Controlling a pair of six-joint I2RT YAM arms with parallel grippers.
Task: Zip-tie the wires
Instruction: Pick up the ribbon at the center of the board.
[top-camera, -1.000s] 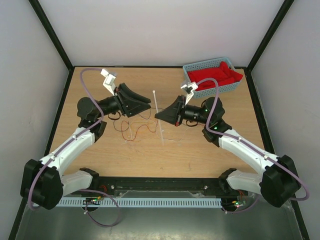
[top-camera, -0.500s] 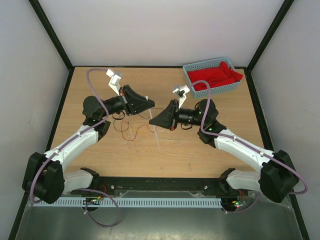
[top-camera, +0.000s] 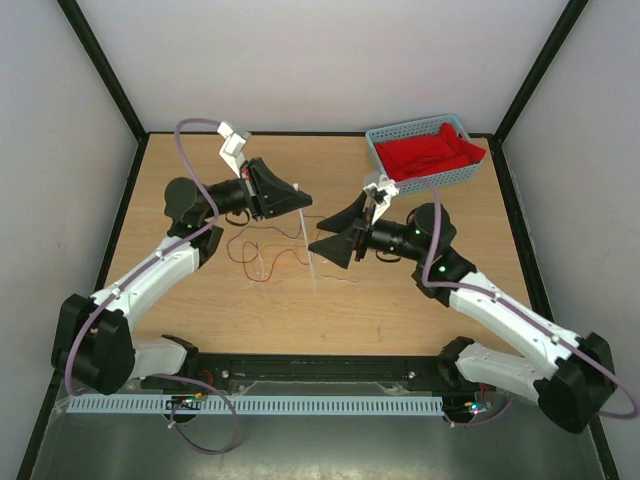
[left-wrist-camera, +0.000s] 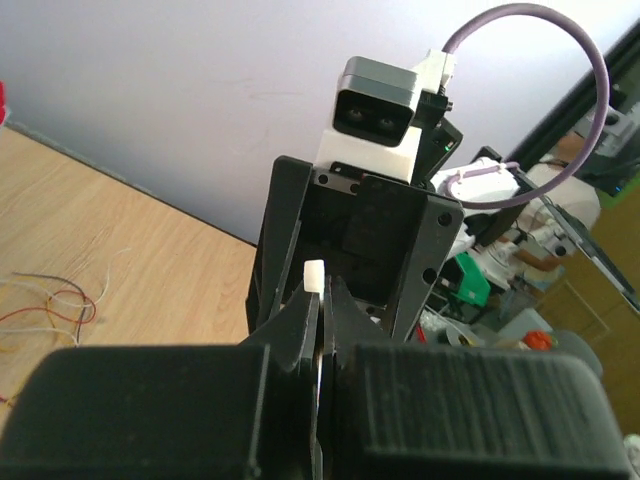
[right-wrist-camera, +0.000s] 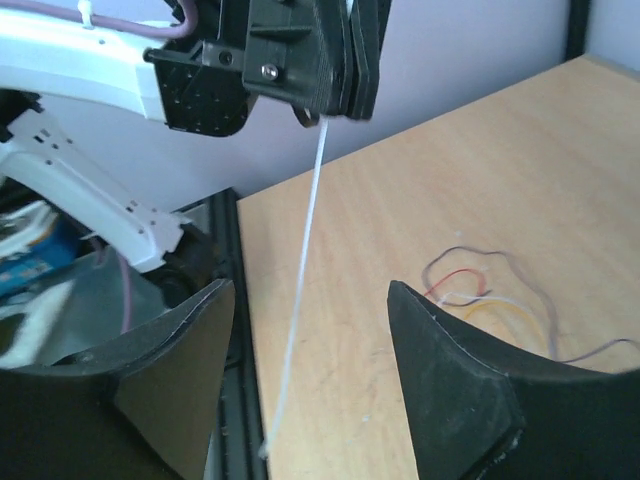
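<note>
The white zip tie (top-camera: 311, 268) hangs from my left gripper (top-camera: 302, 199), which is shut on its upper end. Its head (left-wrist-camera: 314, 275) pokes out above the closed left gripper (left-wrist-camera: 322, 292). In the right wrist view the strap (right-wrist-camera: 300, 290) drops from the left gripper (right-wrist-camera: 320, 100) and ends free above the table. It passes between the spread fingers (right-wrist-camera: 450, 350) of my right gripper (right-wrist-camera: 310, 290) without touching them. My right gripper (top-camera: 322, 236) stands open just right of the strap. The wires (top-camera: 262, 250), thin red, orange and dark strands, lie loosely curled on the table below the left gripper; they also show as wires (right-wrist-camera: 490, 295) and wires (left-wrist-camera: 50, 300).
A blue basket (top-camera: 380, 150) holding red cloth (top-camera: 430, 150) stands at the back right corner. Black frame rails (top-camera: 130, 190) run along the table's sides. Purple arm cables (top-camera: 185, 160) loop above the left arm.
The left gripper has closed on the zip tie's top. The right gripper, shut on the tie before, has opened and let it go, drawing back slightly right.
</note>
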